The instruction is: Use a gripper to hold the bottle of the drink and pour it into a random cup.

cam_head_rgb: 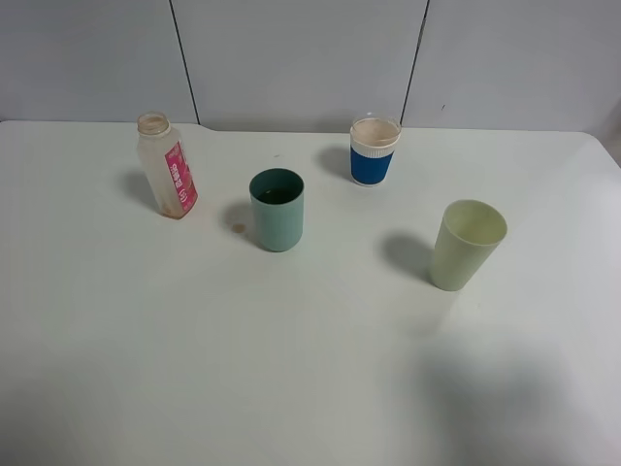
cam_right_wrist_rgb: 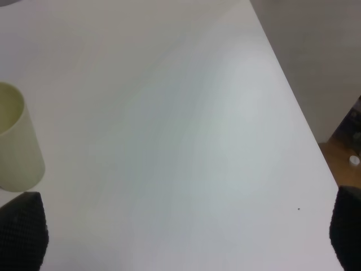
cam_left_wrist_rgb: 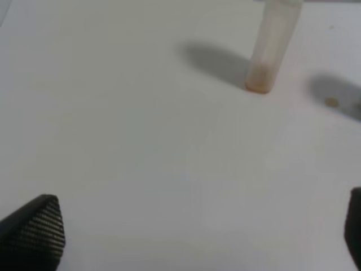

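The bottle (cam_head_rgb: 167, 167) stands upright and capless at the back left of the table, with its pink label facing right and only a little brown drink at its base. The teal-green cup (cam_head_rgb: 277, 209) stands to its right, apart from it. Neither gripper shows in the exterior high view. In the left wrist view my left gripper (cam_left_wrist_rgb: 194, 237) is open and empty, its fingertips (cam_left_wrist_rgb: 34, 231) wide apart, and the bottle (cam_left_wrist_rgb: 271, 45) stands well ahead of it. My right gripper (cam_right_wrist_rgb: 185, 231) is open and empty, with its fingertips (cam_right_wrist_rgb: 22, 231) wide apart.
A blue-banded white cup (cam_head_rgb: 375, 150) stands at the back middle. A pale yellow-green cup (cam_head_rgb: 467, 245) stands at the right and shows in the right wrist view (cam_right_wrist_rgb: 17, 141). A small brown drop (cam_head_rgb: 238, 228) lies beside the teal cup. The table's right edge (cam_right_wrist_rgb: 293, 113) is close.
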Controlling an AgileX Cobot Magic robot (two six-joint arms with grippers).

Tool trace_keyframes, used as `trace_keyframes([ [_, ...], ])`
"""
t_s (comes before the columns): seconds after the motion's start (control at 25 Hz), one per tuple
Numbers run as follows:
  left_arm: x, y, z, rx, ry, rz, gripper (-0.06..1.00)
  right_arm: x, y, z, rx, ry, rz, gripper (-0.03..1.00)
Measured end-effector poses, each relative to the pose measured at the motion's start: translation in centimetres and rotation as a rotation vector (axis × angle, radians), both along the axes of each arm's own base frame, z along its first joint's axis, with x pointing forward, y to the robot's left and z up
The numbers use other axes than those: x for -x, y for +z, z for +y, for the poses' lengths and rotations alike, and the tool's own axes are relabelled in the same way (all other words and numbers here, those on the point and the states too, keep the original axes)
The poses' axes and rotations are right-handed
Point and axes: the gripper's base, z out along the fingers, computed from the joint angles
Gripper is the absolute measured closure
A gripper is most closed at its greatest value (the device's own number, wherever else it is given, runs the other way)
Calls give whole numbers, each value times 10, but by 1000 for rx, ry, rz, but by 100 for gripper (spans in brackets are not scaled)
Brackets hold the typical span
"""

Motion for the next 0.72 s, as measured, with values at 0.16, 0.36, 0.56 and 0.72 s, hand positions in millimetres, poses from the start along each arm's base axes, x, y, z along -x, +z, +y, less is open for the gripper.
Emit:
trace_keyframes([
  [0.16, -5, -11, -3, 10, -14, 38, -4, 0, 0, 0, 0, 0, 0, -3],
  [0.36, -9, -16, -6, 29, -4, 37, -4, 0, 0, 0, 0, 0, 0, -3],
  [0.56, -9, -16, -8, 21, 48, 35, -4, 0, 0, 0, 0, 0, 0, -3],
  [0.72, -8, -16, -12, 6, 86, 33, -4, 0, 0, 0, 0, 0, 0, -3],
])
